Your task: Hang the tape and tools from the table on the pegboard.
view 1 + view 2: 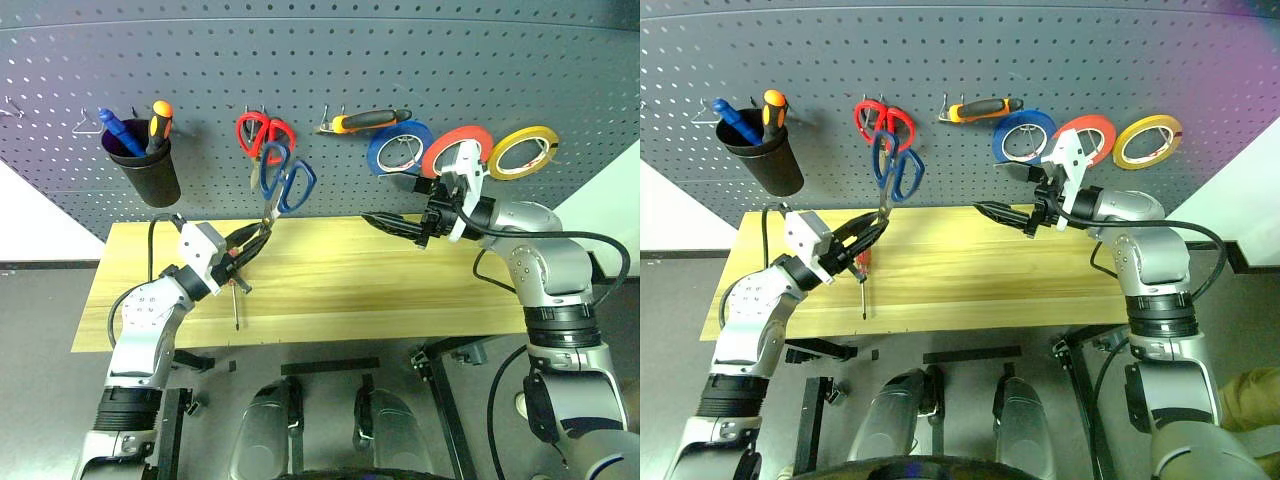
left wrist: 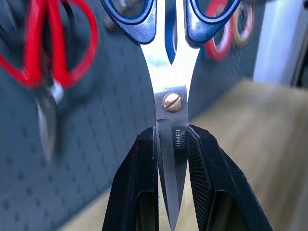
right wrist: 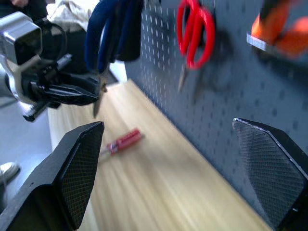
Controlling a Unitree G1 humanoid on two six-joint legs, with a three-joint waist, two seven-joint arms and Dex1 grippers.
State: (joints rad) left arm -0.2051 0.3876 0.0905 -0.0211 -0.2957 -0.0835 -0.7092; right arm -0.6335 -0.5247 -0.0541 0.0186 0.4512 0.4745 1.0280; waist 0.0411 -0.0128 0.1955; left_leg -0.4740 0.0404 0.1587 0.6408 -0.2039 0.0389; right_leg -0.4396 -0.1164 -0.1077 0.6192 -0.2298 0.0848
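My left gripper (image 1: 252, 240) has its fingers pinching the blades of the blue-handled scissors (image 1: 284, 183), long axis upright with the loops topmost just before the pegboard (image 1: 330, 70), while my right gripper (image 1: 395, 205), fingers spread wide and empty, hangs farther off.

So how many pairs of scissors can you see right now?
2: red-handled scissors hanging on the pegboard, and blue-handled scissors held by the blades in the left gripper just below them.

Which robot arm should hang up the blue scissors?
The left. Its gripper already pinches the blue scissors by the blades, handles up near the pegboard. The right gripper is open and empty.
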